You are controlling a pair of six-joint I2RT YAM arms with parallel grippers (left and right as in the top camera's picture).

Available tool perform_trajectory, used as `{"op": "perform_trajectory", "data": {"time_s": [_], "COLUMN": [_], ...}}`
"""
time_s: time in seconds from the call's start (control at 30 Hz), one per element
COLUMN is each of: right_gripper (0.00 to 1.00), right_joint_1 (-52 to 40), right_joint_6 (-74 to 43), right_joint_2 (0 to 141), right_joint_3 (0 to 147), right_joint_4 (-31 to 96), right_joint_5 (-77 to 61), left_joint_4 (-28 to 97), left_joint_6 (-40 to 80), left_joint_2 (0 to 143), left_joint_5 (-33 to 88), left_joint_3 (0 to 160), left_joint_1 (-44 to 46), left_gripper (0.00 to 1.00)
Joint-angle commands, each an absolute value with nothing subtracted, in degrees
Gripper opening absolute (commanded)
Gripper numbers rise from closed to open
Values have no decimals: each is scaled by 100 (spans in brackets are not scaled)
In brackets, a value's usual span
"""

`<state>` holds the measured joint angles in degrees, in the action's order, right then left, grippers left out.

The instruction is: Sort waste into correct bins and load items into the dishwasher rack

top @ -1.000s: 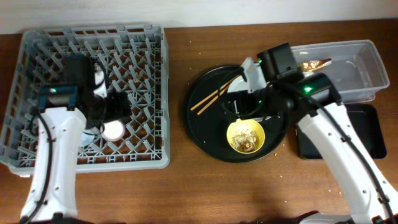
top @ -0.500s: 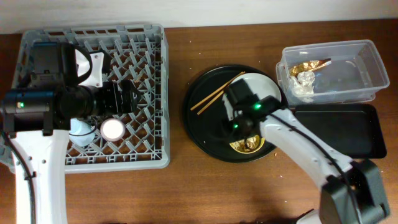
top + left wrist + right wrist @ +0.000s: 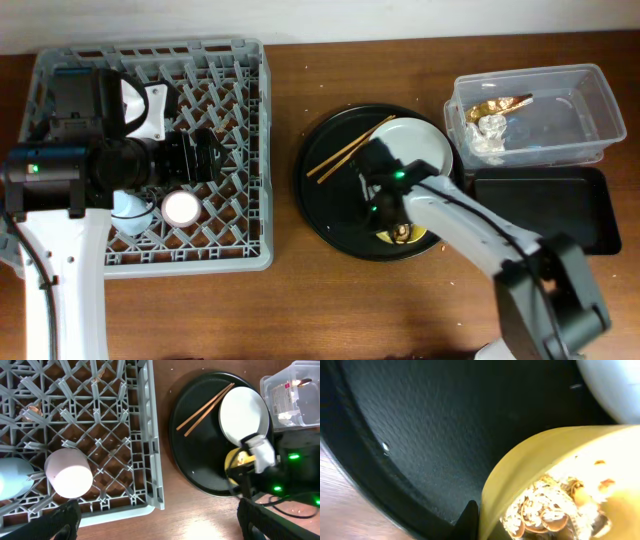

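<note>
the right pincer (image 3: 388,212) is down on the round tray (image 3: 325,210), at the rim of the bowl (image 3: 405,235), which holds brown scraps (image 3: 550,510). in the wrist view one dark fingertip (image 3: 469,519) sits just outside the yellow wall, touching it. the pincer is clamped on the rim. from above, the arm covers most of the bowl.

just beyond the pincer lies the plate (image 3: 420,145), close to the bowl. beyond and left of the pincer, the chopsticks (image 3: 348,150) lie slanted on the tray, one end by the plate's edge. off to its right on the counter (image 3: 300,300) is the tub (image 3: 590,110), with the wrapper (image 3: 497,104) and napkin (image 3: 490,135) inside. the black tray (image 3: 560,210) sits on the tub's near side.

the left pincer (image 3: 157,510) hangs wide, holding nothing, over the rack (image 3: 60,80). close by it, toward the robot, the pink cup (image 3: 68,472) stands among the pegs. the blue cup (image 3: 12,477) is just beside the pink one.
</note>
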<state>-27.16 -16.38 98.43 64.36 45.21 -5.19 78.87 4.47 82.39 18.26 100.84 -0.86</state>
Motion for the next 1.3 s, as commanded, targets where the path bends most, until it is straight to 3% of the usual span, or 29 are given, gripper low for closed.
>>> {"op": "perform_trajectory", "data": {"time_s": [0.0, 0.13, 0.3, 0.4, 0.53, 0.67, 0.73, 1.13, 1.2, 1.27], "right_gripper": [4, 4, 4, 4, 4, 4, 4, 4, 4, 4], "right_joint_1": [-1916, -443, 1315, 2602, 3669, 4475, 4781, 4991, 4991, 4945], "right_joint_6": [-1726, -910, -552, 60, 720, 1070, 1284, 1326, 707, 646], "right_joint_2": [8895, 8101, 8215, 8490, 8799, 9172, 9356, 9380, 9402, 9391], "right_joint_3": [6499, 6499, 6434, 6263, 5935, 5347, 5043, 4967, 4967, 4967], "right_joint_4": [4606, 4602, 4440, 4167, 4108, 3850, 3367, 3293, 3061, 3063], "right_joint_5": [-1444, -2860, -3747, -5443, -7120, -7787, -8855, -8844, -8309, -8851], "left_joint_4": [7876, 7878, 7878, 7878, 7878, 7878, 7878, 7878, 7878, 7876], "left_joint_6": [355, 355, 355, 355, 355, 355, 355, 355, 355, 355], "left_joint_2": [8195, 8195, 8195, 8195, 8195, 8195, 8195, 8195, 8195, 8195], "left_joint_5": [1911, 1911, 1911, 1911, 1911, 1911, 1911, 1911, 1911, 1911], "left_joint_3": [10173, 10173, 10173, 10173, 10173, 10173, 10173, 10173, 10173, 10173], "left_joint_1": [-80, -80, -80, -80, -80, -80, -80, -80, -80, -80], "left_gripper": [99, 99, 99, 99, 99, 99, 99, 99, 99, 99]}}
